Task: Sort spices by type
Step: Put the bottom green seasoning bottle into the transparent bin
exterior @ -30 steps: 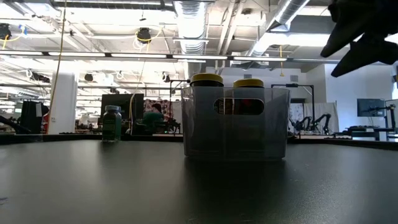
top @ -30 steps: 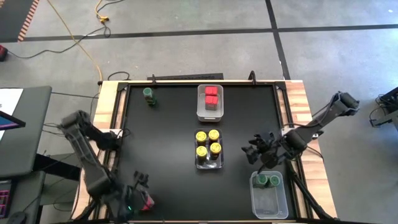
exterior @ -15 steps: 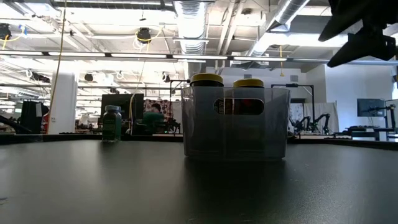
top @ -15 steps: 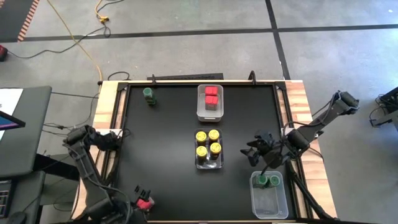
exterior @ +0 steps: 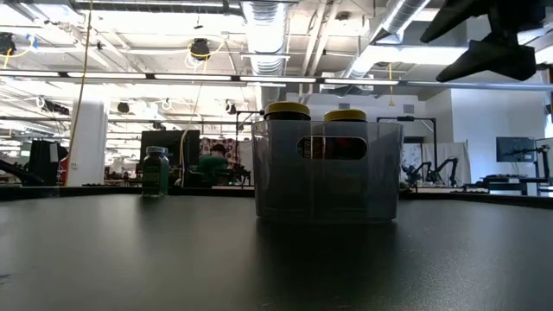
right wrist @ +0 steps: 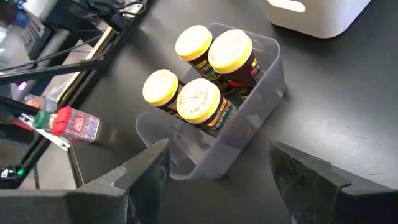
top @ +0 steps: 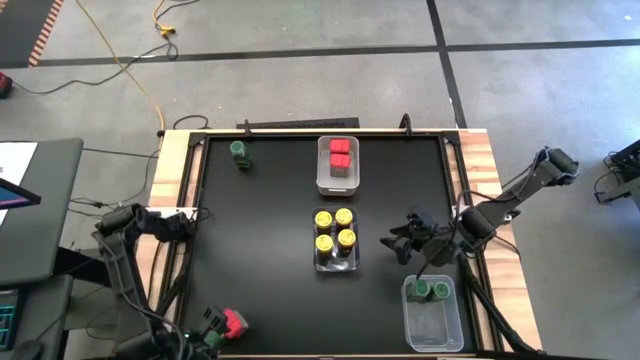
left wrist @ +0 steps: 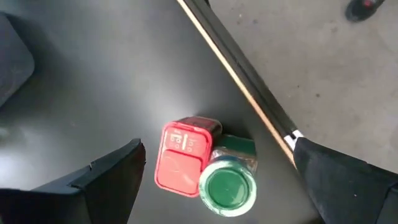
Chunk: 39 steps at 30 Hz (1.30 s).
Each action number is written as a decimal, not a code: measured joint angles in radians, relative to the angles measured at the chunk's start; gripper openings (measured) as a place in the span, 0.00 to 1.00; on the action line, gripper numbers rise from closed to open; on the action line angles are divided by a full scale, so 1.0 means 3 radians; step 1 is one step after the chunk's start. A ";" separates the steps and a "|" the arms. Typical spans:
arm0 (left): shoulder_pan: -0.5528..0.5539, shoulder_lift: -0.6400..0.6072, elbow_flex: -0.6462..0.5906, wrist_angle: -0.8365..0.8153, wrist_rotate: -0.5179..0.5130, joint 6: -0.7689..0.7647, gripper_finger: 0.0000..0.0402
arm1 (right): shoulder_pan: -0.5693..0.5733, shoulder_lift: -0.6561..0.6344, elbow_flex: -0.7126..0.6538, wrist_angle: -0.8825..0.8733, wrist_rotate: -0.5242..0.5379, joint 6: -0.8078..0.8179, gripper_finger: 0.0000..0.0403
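A red square-topped spice container (left wrist: 183, 163) and a green-lidded jar (left wrist: 228, 186) stand side by side at the table's near left edge. My left gripper (left wrist: 217, 149) hovers open above them, one finger on either side, touching neither. In the high view the red container (top: 235, 321) and part of the green jar show beside that gripper (top: 215, 325). My right gripper (top: 410, 240) hangs open and holds nothing, right of the clear bin (top: 336, 262) with several yellow-lidded jars (right wrist: 199, 99). A lone green-lidded jar (top: 240, 153) stands on the table at the far left.
A pale bin (top: 337, 182) at the far middle holds red containers. A clear bin (top: 432, 325) at the near right holds two green-lidded jars (top: 431, 290). The table's raised rim (left wrist: 249, 93) runs close past the red container and green jar.
My left gripper has drifted toward the table's near edge and rolled a little, staying open over the red container. My right gripper has tipped its fingers upward a little, still open. None of the spices has moved.
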 joint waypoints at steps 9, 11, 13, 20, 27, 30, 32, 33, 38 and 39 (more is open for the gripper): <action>-0.0067 -0.0002 -0.0360 0.0217 0.0001 -0.0081 0.97 | -0.0015 0.0029 0.0000 0.0180 0.0001 0.0009 0.73; -0.0114 -0.0002 -0.0424 0.0240 0.0004 -0.0086 0.97 | -0.0015 0.0029 0.0000 0.0202 0.0001 0.0009 0.73; -0.0164 -0.0002 -0.0485 0.0269 0.0006 -0.0111 0.97 | -0.0015 0.0029 0.0000 0.0216 0.0001 0.0018 0.73; -0.0193 -0.0002 -0.0620 0.0395 0.0004 -0.0320 0.97 | -0.0015 0.0029 0.0000 0.0284 0.0001 0.0038 0.73; -0.0216 -0.0001 -0.0689 0.0426 0.0092 -0.0306 0.97 | -0.0015 0.0029 0.0000 0.0350 0.0002 0.0046 0.73; -0.0220 -0.0001 -0.0689 0.0424 0.0091 -0.0204 0.97 | -0.0015 0.0029 0.0000 0.0350 0.0003 0.0064 0.73; -0.0220 -0.0001 -0.0713 0.0443 0.0090 -0.0139 0.97 | -0.0015 0.0030 0.0000 0.0350 0.0003 0.0064 0.73; -0.0220 -0.0001 -0.0745 0.0457 0.0090 -0.0139 0.97 | -0.0015 0.0030 0.0000 0.0350 0.0003 0.0065 0.73; -0.0220 0.0004 -0.0896 0.0516 0.0158 -0.0186 0.97 | -0.0015 0.0032 0.0000 0.0363 0.0003 0.0090 0.73; -0.0220 0.0004 -0.0903 0.0532 0.0164 -0.0189 0.97 | -0.0013 0.0032 0.0000 0.0365 0.0003 0.0090 0.73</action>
